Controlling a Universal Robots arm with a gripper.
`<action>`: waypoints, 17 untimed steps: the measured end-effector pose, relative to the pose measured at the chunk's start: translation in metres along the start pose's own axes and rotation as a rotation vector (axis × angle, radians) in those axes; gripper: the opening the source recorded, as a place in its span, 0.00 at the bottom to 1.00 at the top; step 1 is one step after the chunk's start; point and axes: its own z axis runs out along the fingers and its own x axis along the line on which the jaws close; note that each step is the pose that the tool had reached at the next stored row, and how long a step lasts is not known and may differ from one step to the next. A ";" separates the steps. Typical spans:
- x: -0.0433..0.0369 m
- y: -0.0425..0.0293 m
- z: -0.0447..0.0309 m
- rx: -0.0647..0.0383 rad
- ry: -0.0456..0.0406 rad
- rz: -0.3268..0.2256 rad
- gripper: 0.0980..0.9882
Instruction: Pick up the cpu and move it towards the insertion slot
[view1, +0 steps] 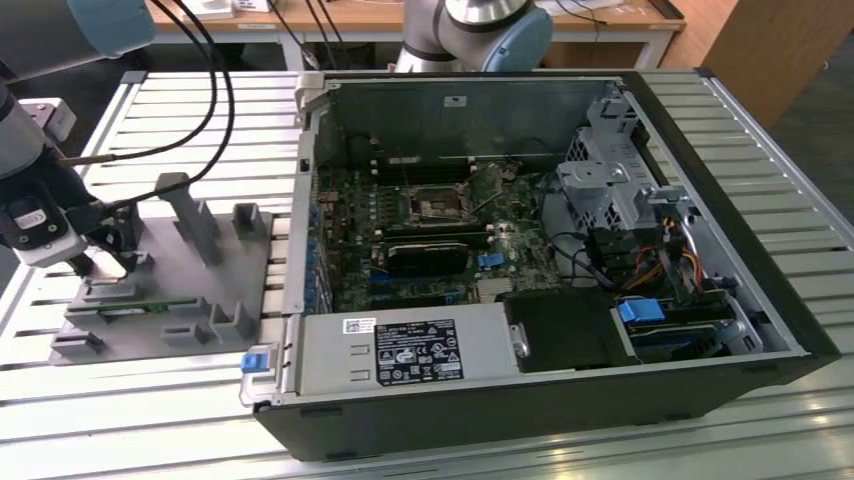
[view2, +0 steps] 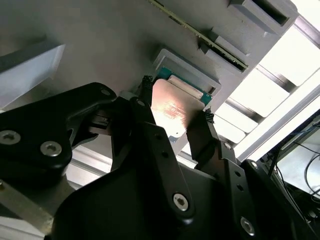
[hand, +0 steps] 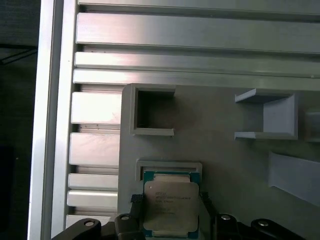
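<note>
A slatted metal table (view1: 174, 120) carries a grey fixture (view1: 147, 330) and an open computer case (view1: 747, 250). In the exterior view the gripper (view1: 91, 262) hangs low over the fixture, well apart from the insertion slot (view1: 438, 206) on the board inside the case. In the second wrist view the fingers (view2: 146, 95) stand narrowed to the width of the cpu (view2: 172, 107), pads against two opposite edges, holding it between them at its shallow pocket (view2: 200, 75). In the first wrist view the cpu (hand: 171, 202) lies flat, silvery lid facing away from the fixture, its seemingly slightly longer axis running across the line between the fingertips. Doing this well probably means a light, even pinch on the edges and a straight, level lift.
</note>
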 end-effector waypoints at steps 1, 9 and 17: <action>0.0000 0.0000 -0.0008 0.000 0.0000 0.000 0.48; -0.0001 0.0003 -0.0098 0.000 0.0001 0.000 0.48; -0.0002 0.0004 -0.0189 -0.007 -0.0001 0.000 0.48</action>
